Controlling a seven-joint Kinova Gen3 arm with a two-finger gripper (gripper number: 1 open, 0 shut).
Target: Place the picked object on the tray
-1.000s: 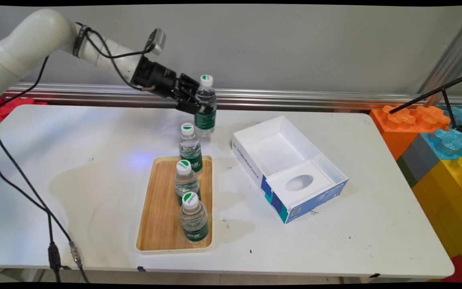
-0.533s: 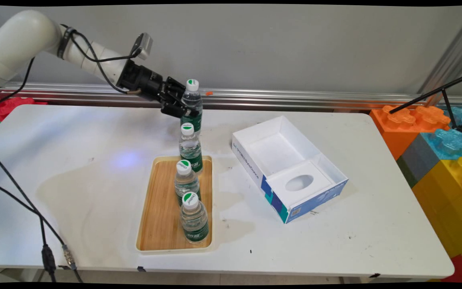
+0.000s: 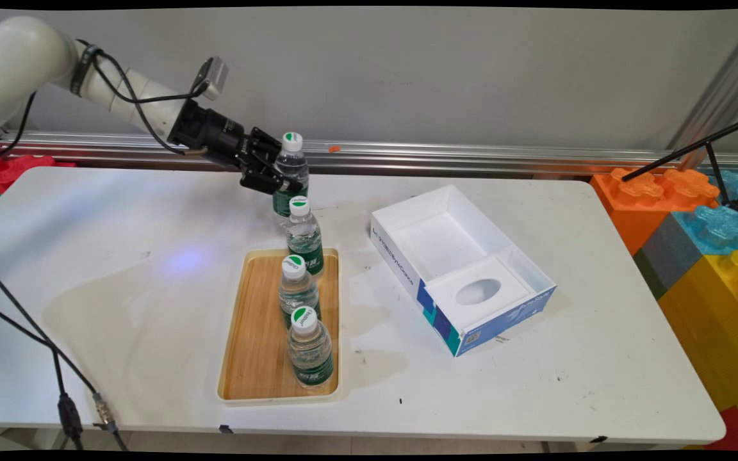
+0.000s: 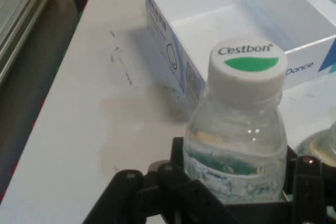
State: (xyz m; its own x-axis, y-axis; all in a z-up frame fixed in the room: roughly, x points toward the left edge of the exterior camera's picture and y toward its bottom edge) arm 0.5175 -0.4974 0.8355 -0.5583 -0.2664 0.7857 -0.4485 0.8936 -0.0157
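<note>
The word "Cestbon" above a green leaf-shaped mark is read on the white cap of the held water bottle (image 4: 239,129), whose green label is partly covered by the black linkage. On the open white and blue carton (image 3: 462,266) the lettering "ByteDance" is made out along one side wall; further small print there cannot be read. Four water bottles of the same kind are counted: one held and three standing in a row in line with the wooden tray (image 3: 250,358), the far bottle (image 3: 303,235) at its far end, the middle bottle (image 3: 297,291) and the near bottle (image 3: 309,349) within it. One tray and one carton are counted. The gripper (image 3: 279,179) is seen closed on the held bottle's body below the neck, the bottle being kept upright beyond the tray's far end, just behind the far bottle in the main view. The carton lies to the right on the white table (image 3: 119,307), apart from the tray.
</note>
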